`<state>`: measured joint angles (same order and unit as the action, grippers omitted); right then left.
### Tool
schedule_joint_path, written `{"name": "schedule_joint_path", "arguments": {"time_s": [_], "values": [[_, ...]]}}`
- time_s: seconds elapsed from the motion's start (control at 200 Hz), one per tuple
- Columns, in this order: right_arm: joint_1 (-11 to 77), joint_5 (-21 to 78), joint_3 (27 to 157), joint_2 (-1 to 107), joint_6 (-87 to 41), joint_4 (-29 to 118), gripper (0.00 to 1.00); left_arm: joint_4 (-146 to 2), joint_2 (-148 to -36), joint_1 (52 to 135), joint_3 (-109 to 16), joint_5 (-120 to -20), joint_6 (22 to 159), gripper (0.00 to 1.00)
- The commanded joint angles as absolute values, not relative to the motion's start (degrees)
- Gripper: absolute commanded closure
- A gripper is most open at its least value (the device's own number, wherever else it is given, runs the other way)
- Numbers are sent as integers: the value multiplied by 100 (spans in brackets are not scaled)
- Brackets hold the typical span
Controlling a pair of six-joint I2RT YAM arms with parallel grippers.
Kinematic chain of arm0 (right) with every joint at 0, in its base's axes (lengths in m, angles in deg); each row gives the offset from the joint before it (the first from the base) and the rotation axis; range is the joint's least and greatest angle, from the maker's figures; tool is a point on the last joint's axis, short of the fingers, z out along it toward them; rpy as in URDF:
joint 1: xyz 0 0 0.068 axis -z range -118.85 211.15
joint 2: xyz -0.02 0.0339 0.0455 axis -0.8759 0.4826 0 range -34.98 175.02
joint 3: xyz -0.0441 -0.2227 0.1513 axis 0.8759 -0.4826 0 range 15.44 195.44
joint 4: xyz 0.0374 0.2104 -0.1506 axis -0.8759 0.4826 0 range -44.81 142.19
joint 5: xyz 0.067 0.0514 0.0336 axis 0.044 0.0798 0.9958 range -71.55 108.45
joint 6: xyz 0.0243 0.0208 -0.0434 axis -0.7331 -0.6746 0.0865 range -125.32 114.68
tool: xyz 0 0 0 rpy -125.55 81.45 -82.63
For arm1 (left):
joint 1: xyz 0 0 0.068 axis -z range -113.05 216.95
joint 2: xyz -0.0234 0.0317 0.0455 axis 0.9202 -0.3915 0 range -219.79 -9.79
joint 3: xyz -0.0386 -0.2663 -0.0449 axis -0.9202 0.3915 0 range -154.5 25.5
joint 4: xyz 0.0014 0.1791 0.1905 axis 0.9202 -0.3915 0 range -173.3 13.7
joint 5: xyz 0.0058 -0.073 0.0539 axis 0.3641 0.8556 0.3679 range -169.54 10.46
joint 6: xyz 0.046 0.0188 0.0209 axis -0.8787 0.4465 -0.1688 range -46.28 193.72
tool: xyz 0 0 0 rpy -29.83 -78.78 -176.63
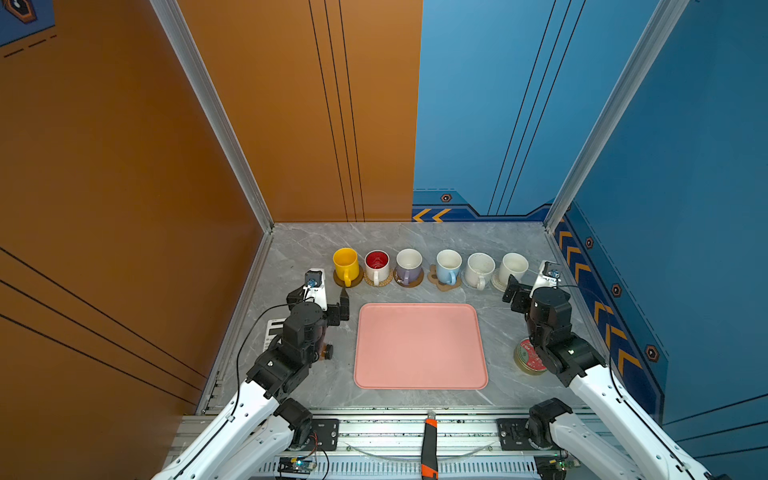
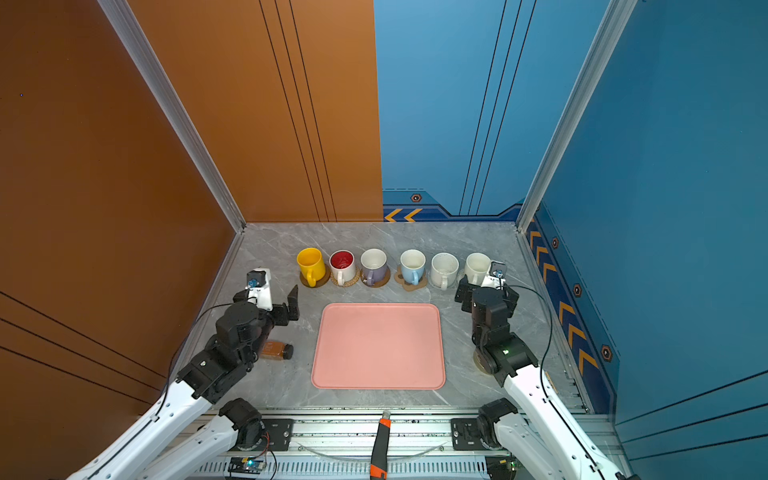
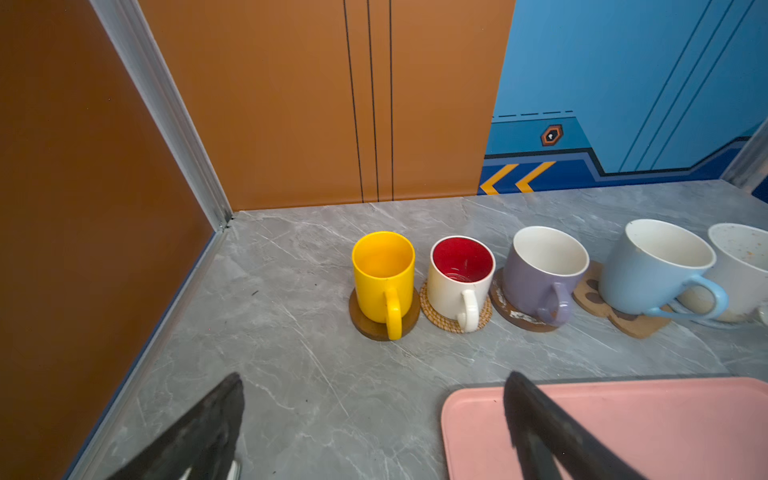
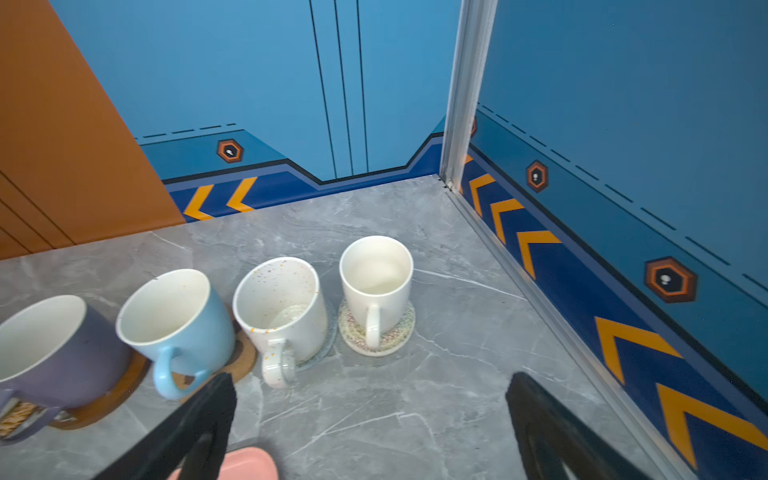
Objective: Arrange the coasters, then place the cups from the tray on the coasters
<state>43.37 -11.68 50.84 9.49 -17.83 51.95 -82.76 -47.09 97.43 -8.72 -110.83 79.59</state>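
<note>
Pink tray [image 1: 419, 345] bare, six cups [image 1: 409, 266] upright on coasters [image 3: 451, 320], row beyond its far edge, strip of table [image 1: 490, 297] free between, yellow cup [image 1: 345, 262] leftmost, cream-white cup [image 1: 513, 268] rightmost, left hand [image 3: 374, 378] and right hand [image 4: 371, 378] spread apart, gripping nothing.

Top views: both are looking steeply down from high above the near edge of the table [image 1: 307, 249], facing the far walls; both are taking in nearly the same whole scene, tray [image 1: 419, 345] included
Left wrist view: sitting low and close; looking out past the left gripper [image 3: 374, 376] toward the yellow cup [image 3: 382, 274] and the far left corner
Right wrist view: sitting low and close; looking out past the right gripper [image 4: 371, 376] toward the cream cup [image 4: 376, 282] and the far right corner
Shared by wrist views: both are catching the lilac cup [image 3: 540, 274], the blue cup [image 3: 652, 270] and the speckled cup [image 4: 282, 307]
</note>
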Motion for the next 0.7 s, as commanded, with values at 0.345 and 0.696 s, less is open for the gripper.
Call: {"name": "schedule_joint_path", "arguments": {"time_s": [0.345,0.696], "values": [[5118,-544,4157,1456,-999,3856,0,-6097,-5233,9159,437,-12448,7127,2],[5496,-239,4090,2619,-889,3020,0,-4964,-5775,8302,960,-11661,7201,2]]}}
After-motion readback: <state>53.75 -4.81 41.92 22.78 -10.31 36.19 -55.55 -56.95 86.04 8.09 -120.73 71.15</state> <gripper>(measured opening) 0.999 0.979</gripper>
